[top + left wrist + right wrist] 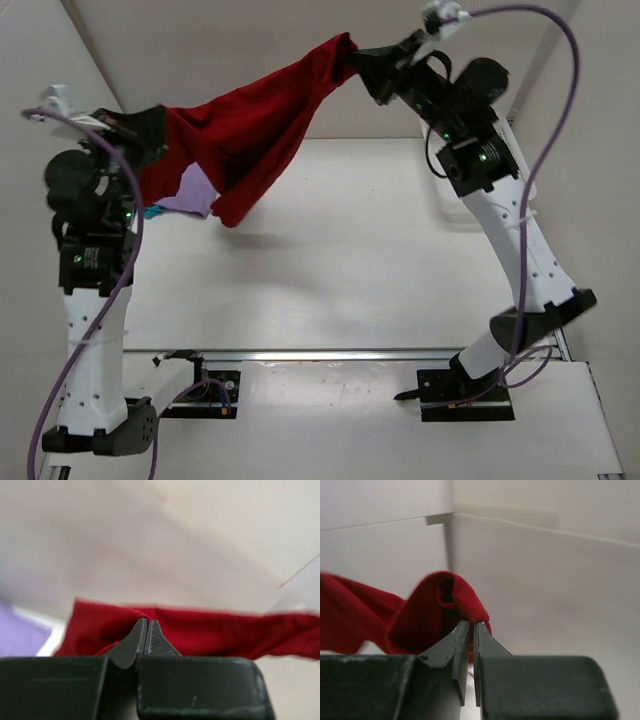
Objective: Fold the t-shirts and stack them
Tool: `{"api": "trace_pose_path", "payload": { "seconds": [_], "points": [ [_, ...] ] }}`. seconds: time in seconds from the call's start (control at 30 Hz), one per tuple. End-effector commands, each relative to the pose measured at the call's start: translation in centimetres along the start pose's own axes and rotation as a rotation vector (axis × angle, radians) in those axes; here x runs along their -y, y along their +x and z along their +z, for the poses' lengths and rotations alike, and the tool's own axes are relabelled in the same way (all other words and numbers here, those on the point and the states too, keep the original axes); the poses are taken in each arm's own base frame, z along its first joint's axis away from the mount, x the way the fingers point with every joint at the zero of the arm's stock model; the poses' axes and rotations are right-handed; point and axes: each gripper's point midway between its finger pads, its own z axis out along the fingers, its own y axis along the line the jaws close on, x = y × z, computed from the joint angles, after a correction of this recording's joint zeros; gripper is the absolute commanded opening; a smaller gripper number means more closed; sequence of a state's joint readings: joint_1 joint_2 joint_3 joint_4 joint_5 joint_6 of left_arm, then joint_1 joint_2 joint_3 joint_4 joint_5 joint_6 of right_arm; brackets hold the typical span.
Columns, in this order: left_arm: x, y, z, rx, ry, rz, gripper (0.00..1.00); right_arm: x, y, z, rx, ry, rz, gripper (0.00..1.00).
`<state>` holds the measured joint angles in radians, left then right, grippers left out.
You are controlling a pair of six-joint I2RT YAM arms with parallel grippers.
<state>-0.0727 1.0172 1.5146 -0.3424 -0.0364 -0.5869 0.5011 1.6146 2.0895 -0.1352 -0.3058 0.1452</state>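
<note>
A deep red t-shirt hangs in the air, stretched between both arms above the table. My left gripper is shut on its left end; in the left wrist view the closed jaws pinch the red t-shirt at my left gripper. High at the back, my right gripper is shut on the other end, and the red cloth bunches over my right gripper. A pale lavender t-shirt lies on the table under the red one, with a bit of teal t-shirt beside it.
The white table spreads below the hanging shirt. White walls close in behind and at both sides. A pale object sits at the table's right edge behind the right arm.
</note>
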Motion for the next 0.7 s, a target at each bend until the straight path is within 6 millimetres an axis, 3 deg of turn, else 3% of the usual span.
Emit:
{"api": "trace_pose_path", "payload": {
  "seconds": [0.0, 0.03, 0.1, 0.13, 0.2, 0.23, 0.27, 0.33, 0.37, 0.4, 0.43, 0.5, 0.53, 0.57, 0.63, 0.67],
  "points": [
    [2.4, -4.6, -2.8, 0.081, 0.055, 0.028, 0.0, 3.5, -1.6, -2.8, 0.139, 0.056, -0.133, 0.01],
    [2.9, -5.1, -3.4, 0.096, 0.069, 0.024, 0.0, 4.2, -1.5, -3.2, 0.169, 0.054, -0.148, 0.0],
    [3.5, -2.7, -3.8, 0.032, 0.138, 0.004, 0.0, 9.9, 4.5, -5.8, 0.081, 0.119, -0.028, 0.0],
    [4.0, -2.3, -4.3, 0.031, 0.171, -0.007, 0.0, 10.2, 4.9, -6.4, 0.09, 0.084, -0.007, 0.0],
    [3.6, 2.2, -4.5, -0.059, 0.239, -0.054, 0.0, 15.2, 10.9, -9.2, 0.017, 0.176, 0.14, 0.04],
    [2.8, 5.2, -4.7, -0.122, 0.253, -0.074, 0.0, 16.5, 13.0, -10.1, -0.009, 0.197, 0.174, 0.05],
    [3.4, 5.8, -5.1, -0.118, 0.295, -0.088, 0.0, 18.3, 14.4, -10.9, -0.023, 0.232, 0.228, 0.1],
    [2.5, 12.0, -5.1, -0.224, 0.305, -0.099, 0.04, 21.6, 19.2, -13.3, -0.074, 0.304, 0.367, 0.3],
    [3.9, 14.7, -6.1, -0.288, 0.35, -0.104, 0.11, 21.7, 19.1, -13.7, -0.064, 0.293, 0.38, 0.39],
    [4.5, 18.1, -7.1, -0.337, 0.357, -0.09, 0.21, 22.3, 20.3, -14.3, -0.071, 0.324, 0.431, 0.52],
    [3.7, 21.0, -6.9, -0.365, 0.319, -0.042, 0.25, 23.0, 20.6, -14.8, -0.071, 0.35, 0.458, 0.57],
    [4.9, 27.7, -8.6, -0.505, 0.331, 0.02, 0.39, 23.2, 22.0, -15.2, -0.107, 0.407, 0.479, 0.59],
    [5.7, 29.3, -9.1, -0.543, 0.371, 0.01, 0.47, 22.7, 21.5, -15.1, -0.111, 0.413, 0.441, 0.6],
    [5.3, 32.3, -9.5, -0.632, 0.382, 0.017, 0.47, 22.8, 21.5, -15.4, -0.134, 0.463, 0.414, 0.6],
    [5.9, 34.7, -9.9, -0.688, 0.409, -0.036, 0.47, 20.9, 22.6, -15.0, -0.202, 0.512, 0.381, 0.58],
    [6.2, 36.2, -10.4, -0.731, 0.422, -0.031, 0.48, 20.8, 22.0, -15.4, -0.197, 0.564, 0.334, 0.56]
  ]
}}
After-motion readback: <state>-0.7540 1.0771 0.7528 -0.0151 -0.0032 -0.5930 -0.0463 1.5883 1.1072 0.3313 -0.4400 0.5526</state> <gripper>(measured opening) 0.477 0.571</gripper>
